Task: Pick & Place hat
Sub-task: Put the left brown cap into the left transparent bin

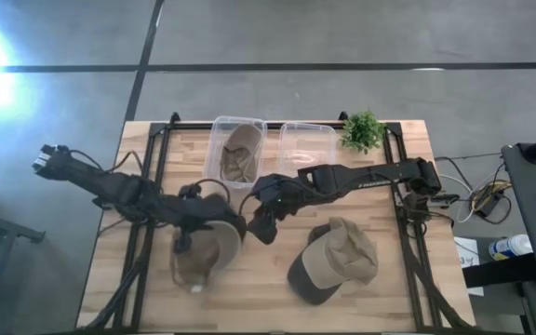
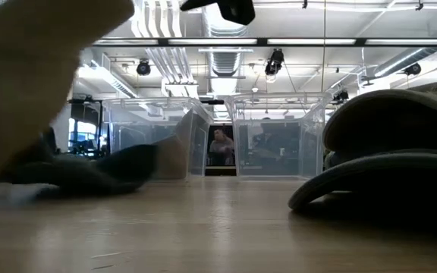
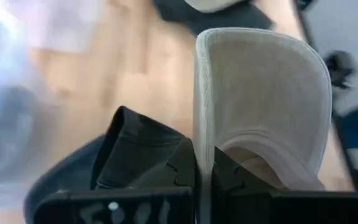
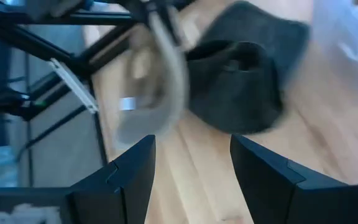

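From where I stand, the left end effector (image 1: 214, 226) is clamped on the brim of a tan cap (image 1: 201, 256), holding it near the front left part of the wooden desk (image 1: 268, 288); its own camera shows the pale brim (image 3: 253, 106) pinched edge-on between the dark fingers (image 3: 166, 168). The right end effector (image 1: 261, 226) hangs just beside it over the middle of the desk, its fingers (image 4: 129, 174) spread apart with nothing between them. A second cap, tan with a dark brim (image 1: 333, 262), lies on the desk to the front right. At the back stand two clear bins: the left bin (image 1: 238, 149) has a tan hat inside, the right bin (image 1: 307, 147) sits next to a small green plant (image 1: 362, 130).
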Available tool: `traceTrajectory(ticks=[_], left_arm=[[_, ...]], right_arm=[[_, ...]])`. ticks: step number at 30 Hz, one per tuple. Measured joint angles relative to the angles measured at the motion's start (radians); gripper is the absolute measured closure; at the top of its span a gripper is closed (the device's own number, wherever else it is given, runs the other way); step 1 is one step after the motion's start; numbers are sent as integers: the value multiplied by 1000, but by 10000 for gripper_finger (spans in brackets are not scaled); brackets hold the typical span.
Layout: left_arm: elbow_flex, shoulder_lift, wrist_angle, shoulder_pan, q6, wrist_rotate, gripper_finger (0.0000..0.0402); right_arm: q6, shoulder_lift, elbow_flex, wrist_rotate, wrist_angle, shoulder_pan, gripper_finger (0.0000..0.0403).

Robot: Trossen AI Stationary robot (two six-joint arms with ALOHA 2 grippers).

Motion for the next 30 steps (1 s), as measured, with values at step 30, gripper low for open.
traceTrajectory(ticks=[30], left_arm=[[253, 99, 4, 13, 83, -187, 391]], right_arm=[[105, 6, 0, -54, 117, 13, 257]])
